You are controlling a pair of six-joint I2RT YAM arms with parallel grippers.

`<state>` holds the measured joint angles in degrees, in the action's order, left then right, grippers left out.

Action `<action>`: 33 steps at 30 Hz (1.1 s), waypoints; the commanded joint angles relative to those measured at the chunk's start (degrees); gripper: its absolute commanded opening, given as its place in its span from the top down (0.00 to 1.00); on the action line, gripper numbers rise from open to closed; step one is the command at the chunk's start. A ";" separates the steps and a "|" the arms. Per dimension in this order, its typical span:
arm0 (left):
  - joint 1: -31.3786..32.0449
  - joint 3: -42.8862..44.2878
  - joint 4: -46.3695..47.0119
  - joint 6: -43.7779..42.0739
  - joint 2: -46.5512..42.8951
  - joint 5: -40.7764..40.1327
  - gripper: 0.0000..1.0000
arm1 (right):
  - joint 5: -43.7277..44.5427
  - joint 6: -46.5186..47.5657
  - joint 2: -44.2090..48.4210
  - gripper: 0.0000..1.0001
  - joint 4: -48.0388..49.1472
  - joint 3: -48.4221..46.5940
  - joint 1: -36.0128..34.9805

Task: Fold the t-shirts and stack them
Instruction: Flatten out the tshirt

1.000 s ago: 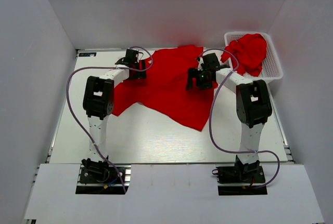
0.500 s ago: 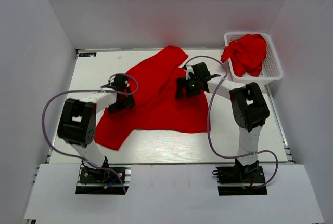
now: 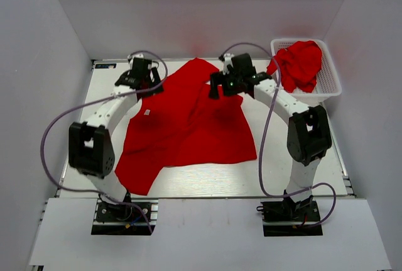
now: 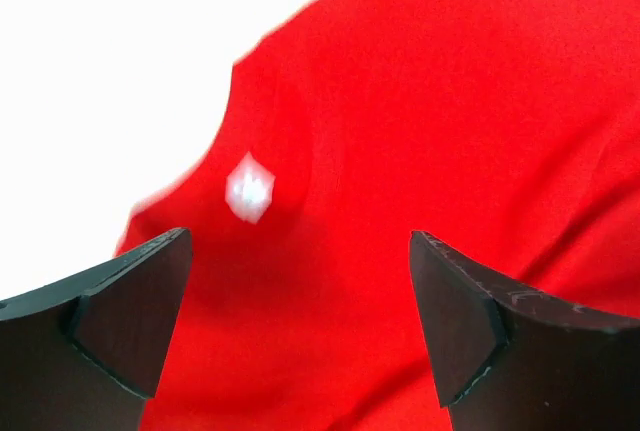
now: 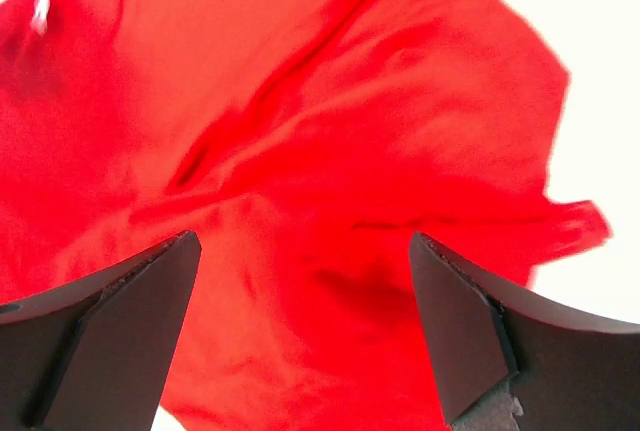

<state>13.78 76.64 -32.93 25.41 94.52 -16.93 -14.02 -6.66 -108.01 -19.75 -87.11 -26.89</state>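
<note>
Some crumpled t-shirts [image 3: 300, 62] in basket [image 3: 329, 77]

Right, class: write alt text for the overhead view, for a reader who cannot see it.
A red t-shirt lies spread on a white table; the left gripper and right gripper hover open over its far end. Crumpled red t-shirts fill a white basket, far right.

The overhead view is bright and even, lit softly from above, with only faint, soft-edged shadows under the arms on the red shirt [image 3: 188, 126] and the counter [image 3: 207, 186]. The back wall [image 3: 201, 26] carries a pink tint off the cloth. In both wrist views the counter is blown out to pure white and the red looks oversaturated. The left wrist view is smeared, its white tag [image 4: 248, 189] a fuzzy blob, while the dark fingers [image 4: 130, 321] are crisp.
</note>
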 commanded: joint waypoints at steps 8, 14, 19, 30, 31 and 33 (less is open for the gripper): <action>-2.62 30.92 -0.21 -15.98 28.33 1.01 0.00 | 19.91 -6.44 -13.18 0.10 -10.66 -19.14 6.06; -3.67 35.95 1.63 -25.22 36.69 9.10 0.00 | 17.29 -5.56 -18.89 0.10 -12.07 -25.46 8.96; -3.67 33.22 3.05 -26.64 37.84 7.00 0.00 | 14.72 -2.05 -22.68 0.10 -12.95 -26.88 9.67; -3.67 31.56 2.16 -26.12 41.62 5.67 0.23 | 13.05 -0.29 -27.61 0.13 -13.04 -26.36 9.05; -3.67 31.55 2.17 -26.11 41.62 7.42 0.27 | 13.49 -0.37 -27.87 0.15 -12.95 -26.01 8.88; -4.20 31.55 2.17 -25.58 42.32 9.01 0.43 | 13.76 -0.55 -27.79 0.23 -12.77 -25.39 8.79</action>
<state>10.17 109.19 -30.24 -0.01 134.82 -10.90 -0.25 -7.22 -134.96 -31.70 -111.98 -17.85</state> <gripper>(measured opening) 0.612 0.794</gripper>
